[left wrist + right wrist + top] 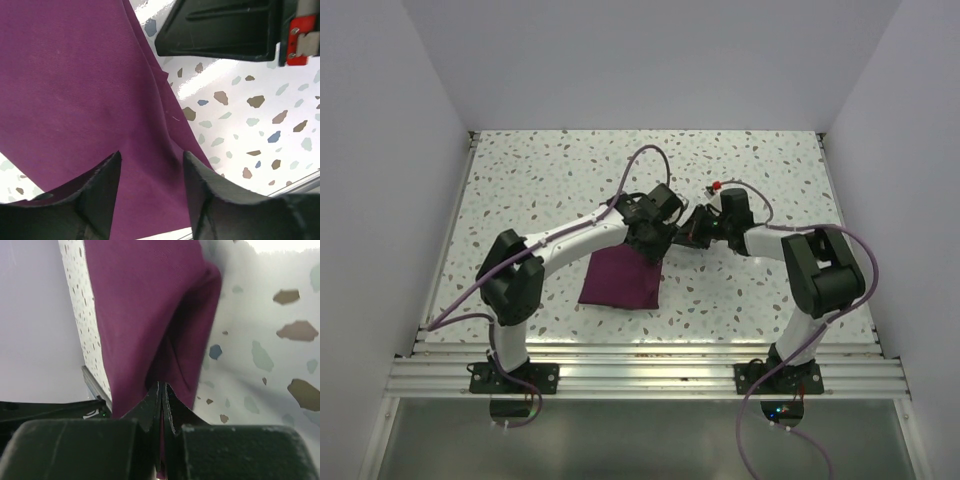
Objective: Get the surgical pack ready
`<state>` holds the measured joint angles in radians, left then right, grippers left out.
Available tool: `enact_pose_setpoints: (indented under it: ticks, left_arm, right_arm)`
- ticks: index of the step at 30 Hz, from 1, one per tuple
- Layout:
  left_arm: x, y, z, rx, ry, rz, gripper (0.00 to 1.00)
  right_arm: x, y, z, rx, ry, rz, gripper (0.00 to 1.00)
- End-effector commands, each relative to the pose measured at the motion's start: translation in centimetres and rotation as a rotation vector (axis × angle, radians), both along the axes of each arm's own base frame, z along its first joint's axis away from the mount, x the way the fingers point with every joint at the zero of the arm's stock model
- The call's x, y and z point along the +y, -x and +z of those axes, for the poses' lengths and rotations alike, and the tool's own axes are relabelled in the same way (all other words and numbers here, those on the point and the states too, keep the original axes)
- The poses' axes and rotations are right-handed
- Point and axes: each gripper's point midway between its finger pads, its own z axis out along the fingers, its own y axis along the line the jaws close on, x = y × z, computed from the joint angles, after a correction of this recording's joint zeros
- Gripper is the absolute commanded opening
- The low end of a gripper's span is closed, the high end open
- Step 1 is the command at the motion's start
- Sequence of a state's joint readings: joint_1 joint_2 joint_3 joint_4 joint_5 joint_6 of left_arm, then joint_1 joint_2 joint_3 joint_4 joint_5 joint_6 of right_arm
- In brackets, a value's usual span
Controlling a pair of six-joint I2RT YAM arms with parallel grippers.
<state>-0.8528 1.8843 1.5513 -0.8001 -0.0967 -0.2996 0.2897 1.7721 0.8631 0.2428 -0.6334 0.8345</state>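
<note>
We see the left gripper released over the cloth; the right gripper is shut on nothing beside it, arms hiding one corner.

Up top, the fixed camera hangs high above and behind both arm bases, looking down and forward across the whole speckled bench. It's a wide shot: maroon cloth small at centre, walls left, right and far. Over to the left wrist: very close, peering past the left fingers straight down at cloth and bench, with the right arm cutting in along the top edge. Right wrist now: closer still and low, sighting past the right fingers leftward across the bench. All three share that cloth and the speckled surface round it.
</note>
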Motion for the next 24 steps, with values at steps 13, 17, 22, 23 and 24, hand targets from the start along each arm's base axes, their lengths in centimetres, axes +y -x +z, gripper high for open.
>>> enact_pose_setpoints:
  ticks: [13,17,22,23,24]
  left_arm:
    - [-1.0,-1.6,-2.6,0.031,-0.060,0.019,0.56]
    - [-0.9,-1.8,-2.9,0.034,-0.086,0.014,0.15]
    - [-1.2,-2.4,-1.4,0.004,-0.072,0.015,0.00]
    - [-1.3,-2.5,-1.0,-0.001,-0.062,0.012,0.00]
    - [-1.3,-2.5,-0.8,-0.002,-0.059,0.013,0.00]
  right_arm:
    - [2.0,0.5,-0.9,0.029,-0.089,0.051,0.00]
    - [3.3,0.8,-1.1,0.041,-0.110,0.084,0.00]
    - [4.3,1.2,-0.8,0.026,-0.144,0.108,0.00]
    - [4.6,1.3,-0.7,0.024,-0.155,0.114,0.00]
    - [4.8,1.6,-0.9,0.043,-0.173,0.108,0.00]
